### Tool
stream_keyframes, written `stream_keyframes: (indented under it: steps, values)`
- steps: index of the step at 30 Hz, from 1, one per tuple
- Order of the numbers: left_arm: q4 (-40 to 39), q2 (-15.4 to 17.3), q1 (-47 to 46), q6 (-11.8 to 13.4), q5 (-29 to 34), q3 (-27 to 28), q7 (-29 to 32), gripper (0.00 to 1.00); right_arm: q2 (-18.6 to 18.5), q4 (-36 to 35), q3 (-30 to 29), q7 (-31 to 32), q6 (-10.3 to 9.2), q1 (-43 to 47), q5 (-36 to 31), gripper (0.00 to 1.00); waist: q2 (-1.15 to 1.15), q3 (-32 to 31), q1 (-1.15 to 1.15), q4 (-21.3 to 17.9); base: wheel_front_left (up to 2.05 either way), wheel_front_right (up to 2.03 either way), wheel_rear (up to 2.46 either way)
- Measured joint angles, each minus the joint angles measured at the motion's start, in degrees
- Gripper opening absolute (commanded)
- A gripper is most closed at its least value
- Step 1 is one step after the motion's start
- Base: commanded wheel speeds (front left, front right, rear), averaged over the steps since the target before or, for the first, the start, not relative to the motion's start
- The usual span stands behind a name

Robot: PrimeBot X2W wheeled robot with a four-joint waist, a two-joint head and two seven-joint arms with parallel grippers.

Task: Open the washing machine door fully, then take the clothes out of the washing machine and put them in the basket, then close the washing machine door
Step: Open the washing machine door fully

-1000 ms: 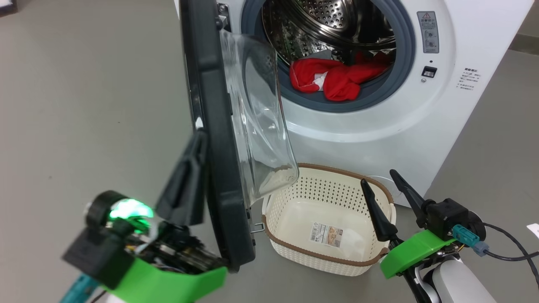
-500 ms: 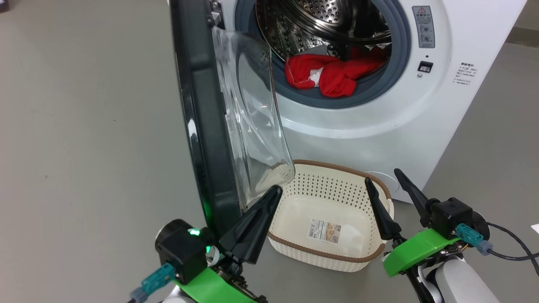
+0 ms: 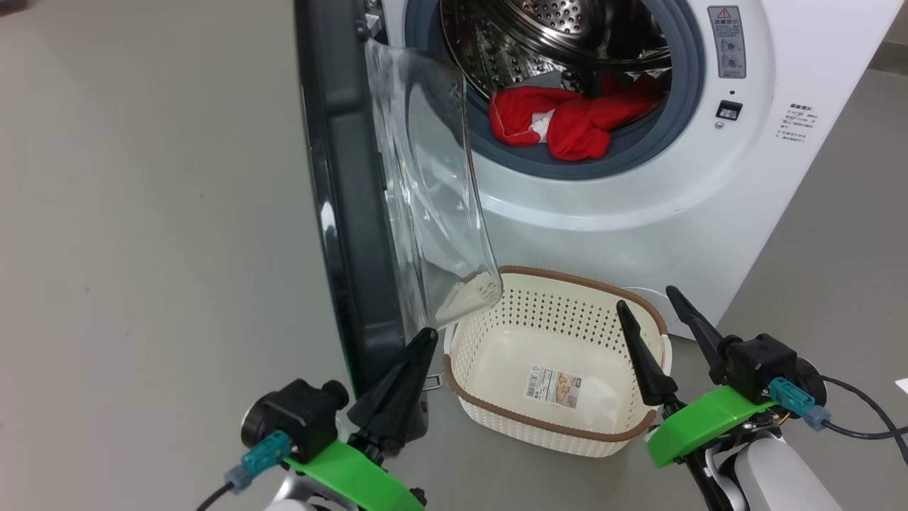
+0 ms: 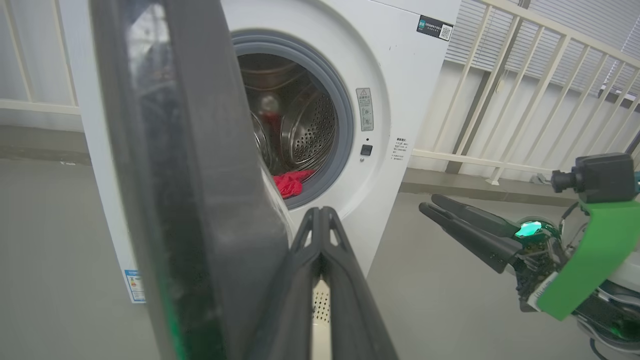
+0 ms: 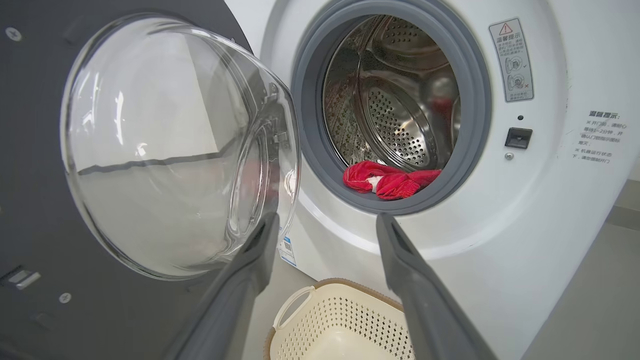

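We see the washing machine door [image 3: 340, 213] standing open, edge-on, its glass bowl bulging rightward. Red clothes [image 3: 560, 124] lie at the white washing machine [image 3: 638, 213] opening's lower lip. The cream basket [image 3: 496, 419] sits upright just before it.

A white railing [image 4: 475, 161] stands on the grey floor [image 3: 142, 213], blinds [image 4: 590, 20] perhaps behind.

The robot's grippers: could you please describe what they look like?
The left gripper and right gripper match: long, tapered black jaws, a bright green bracket, a black camera block, and a teal plug with a dark cable. The right forearm is white.
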Motion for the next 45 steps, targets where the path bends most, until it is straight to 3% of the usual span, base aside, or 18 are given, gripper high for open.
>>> stream_keyframes:
  steps: [13, 30, 45]
  values:
    - [0.81, -0.11, 0.79, 3.19, -1.00, 1.92, 0.25, 0.00, 0.00, 0.52, 0.05, 0.00, 0.00, 0.00, 0.07, 1.00, 0.00, -0.13, 0.00, 1.63, 0.00, 0.00, 0.00]
    - [-0.54, 3.54, 2.45, 11.88, -2.81, 9.92, 2.15, 0.00, 0.00, 0.69, 0.11, 0.00, 0.00, 0.00, 0.43, 1.00, 0.00, 0.64, 0.00, 4.76, 0.00, 0.00, 0.00]
    - [4.67, 5.06, 1.43, 13.60, -2.63, 13.57, -2.50, 0.00, -2.05, 0.76, -0.74, 0.00, 0.00, -0.01, -0.13, 1.00, 0.00, 3.68, 0.00, 3.93, 0.00, 0.00, 0.00]
